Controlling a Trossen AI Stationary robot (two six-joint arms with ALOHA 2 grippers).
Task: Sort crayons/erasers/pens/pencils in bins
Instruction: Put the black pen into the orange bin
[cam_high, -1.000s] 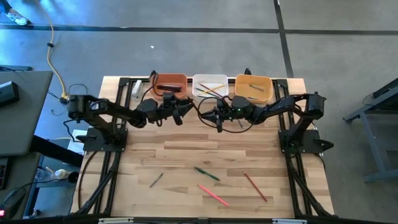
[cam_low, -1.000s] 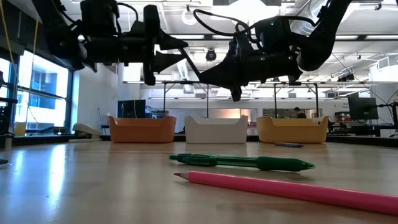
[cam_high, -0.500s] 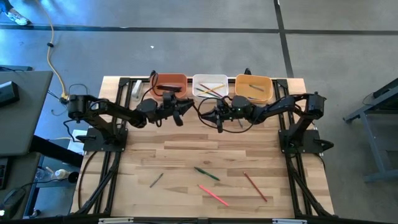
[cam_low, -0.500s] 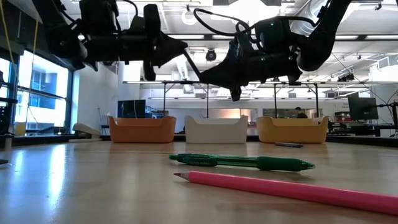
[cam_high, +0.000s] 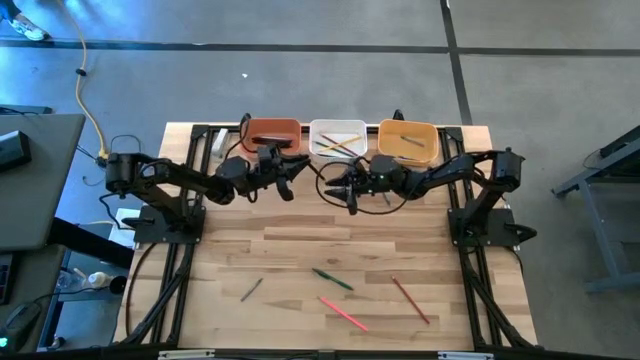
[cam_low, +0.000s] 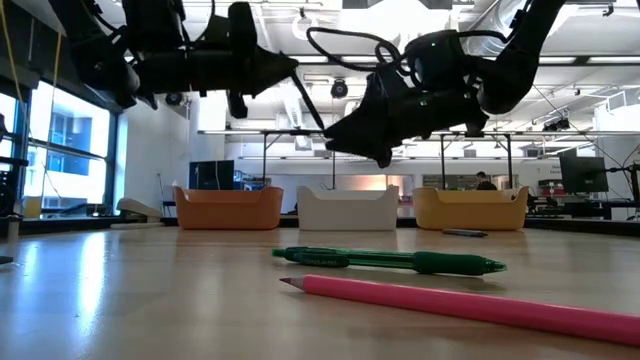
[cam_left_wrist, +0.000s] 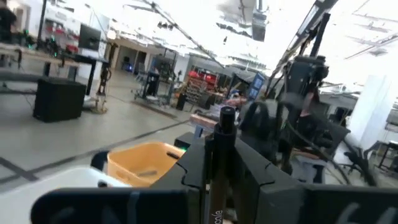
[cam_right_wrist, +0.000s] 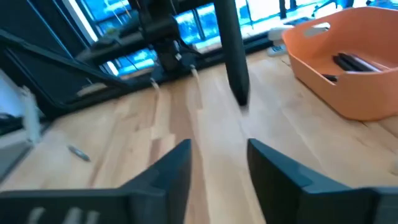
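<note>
My two grippers meet in mid-air in front of the three bins: terracotta (cam_high: 272, 130), white (cam_high: 338, 138) and yellow-orange (cam_high: 408, 140). My left gripper (cam_high: 300, 168) (cam_left_wrist: 217, 149) is shut on a black pen (cam_left_wrist: 219, 180). The pen's free end (cam_right_wrist: 236, 74) hangs just ahead of my open right gripper (cam_high: 338, 192) (cam_right_wrist: 217, 155), whose fingers touch nothing. A green pen (cam_high: 332, 279), a pink pencil (cam_high: 343, 313), a red-brown pencil (cam_high: 410, 300) and a short dark stick (cam_high: 251, 289) lie flat on the near part of the table. My left gripper pinches the black pen's shaft (cam_left_wrist: 216, 193) between its two fingers. The pen lies along the fingers and sticks out past their tips to its capped end (cam_left_wrist: 227, 115). The fingers reach out from the table's left, about level. The pen is held clear of the table.
The terracotta bin holds dark pens (cam_right_wrist: 351, 62), and sticks also lie in the white and yellow-orange bins. A black cable loop (cam_high: 325, 172) hangs between the arms. Bare wood (cam_high: 330, 235) lies between the arms and the loose sticks.
My left gripper's fingers have closed together on the pen and risen slightly. My right gripper has opened and let go of the pen, dropping a little toward the table.
</note>
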